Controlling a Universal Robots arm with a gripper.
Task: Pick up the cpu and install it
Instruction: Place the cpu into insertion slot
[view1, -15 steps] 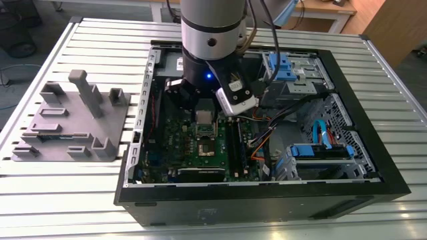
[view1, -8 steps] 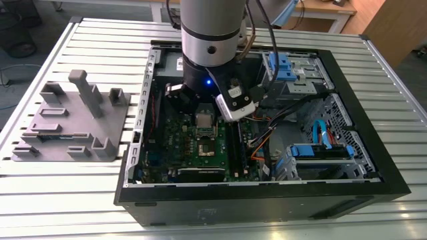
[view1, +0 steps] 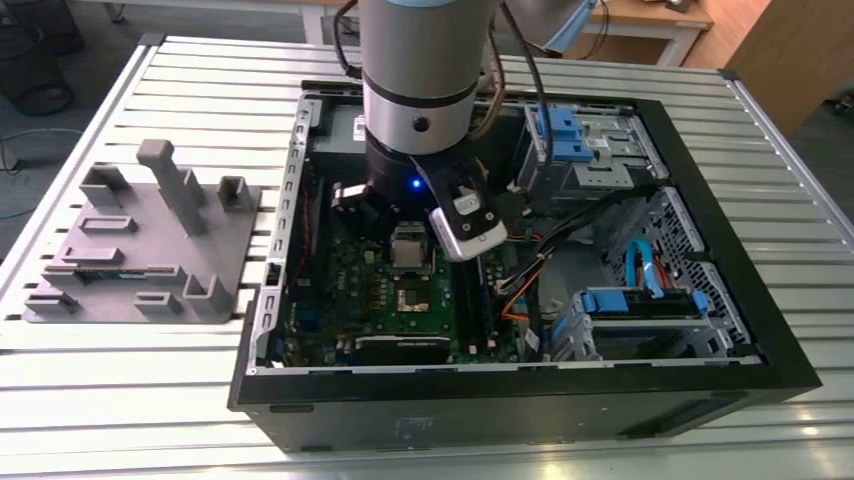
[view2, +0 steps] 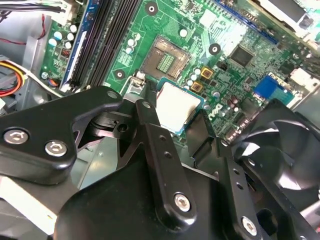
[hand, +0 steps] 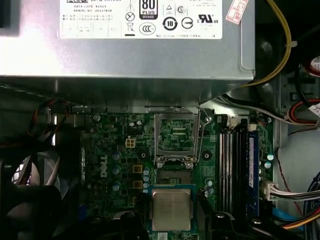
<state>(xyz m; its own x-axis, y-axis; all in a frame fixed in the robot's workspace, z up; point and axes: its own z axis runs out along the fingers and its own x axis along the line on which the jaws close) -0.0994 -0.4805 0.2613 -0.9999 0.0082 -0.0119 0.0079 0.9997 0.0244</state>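
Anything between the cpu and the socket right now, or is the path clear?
Nothing visible is in the way. The claw grips the cpu above the board, next to the socket. The socket's frame is flipped open and its contact bed lies bare in both wrist views.

The gripper (view1: 407, 232) holds the cpu (view1: 411, 248) above the green board (view1: 350, 290) inside the open case (view1: 727, 372). A grey tray (view1: 230, 245) sits by the table's (view1: 134, 400) edge on the exterior view's left.
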